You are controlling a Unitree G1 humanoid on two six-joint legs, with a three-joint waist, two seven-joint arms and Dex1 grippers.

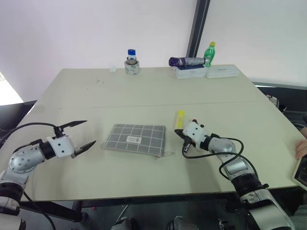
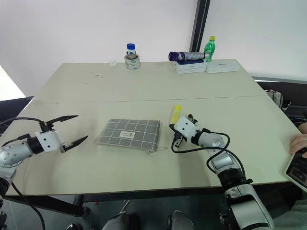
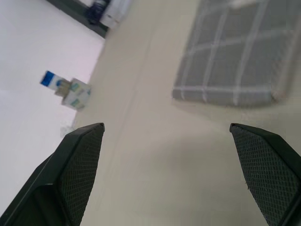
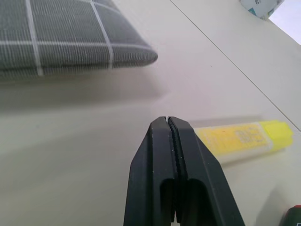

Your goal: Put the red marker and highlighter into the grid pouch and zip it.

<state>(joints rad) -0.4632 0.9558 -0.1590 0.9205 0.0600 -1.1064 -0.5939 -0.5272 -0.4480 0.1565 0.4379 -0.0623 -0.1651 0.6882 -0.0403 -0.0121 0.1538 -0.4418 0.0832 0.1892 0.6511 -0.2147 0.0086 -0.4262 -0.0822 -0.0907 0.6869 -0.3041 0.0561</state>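
The grid pouch (image 1: 135, 139) lies flat on the table (image 1: 144, 91), with the yellow highlighter (image 1: 179, 118) just off its right end. The right gripper (image 1: 178, 133) is pressed shut on nothing, near the highlighter; a red marker tip (image 4: 294, 217) lies just beside it. The left gripper (image 1: 80, 134) hangs left of the pouch — jaws spread wide, empty.

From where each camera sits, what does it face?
Head eyes: above, looking down on the table, both arms, the left claw and the right claw.
Left wrist: along open fingers toward the grid pouch.
Right wrist: along shut fingers toward the highlighter.
Both wrist views share the pouch.
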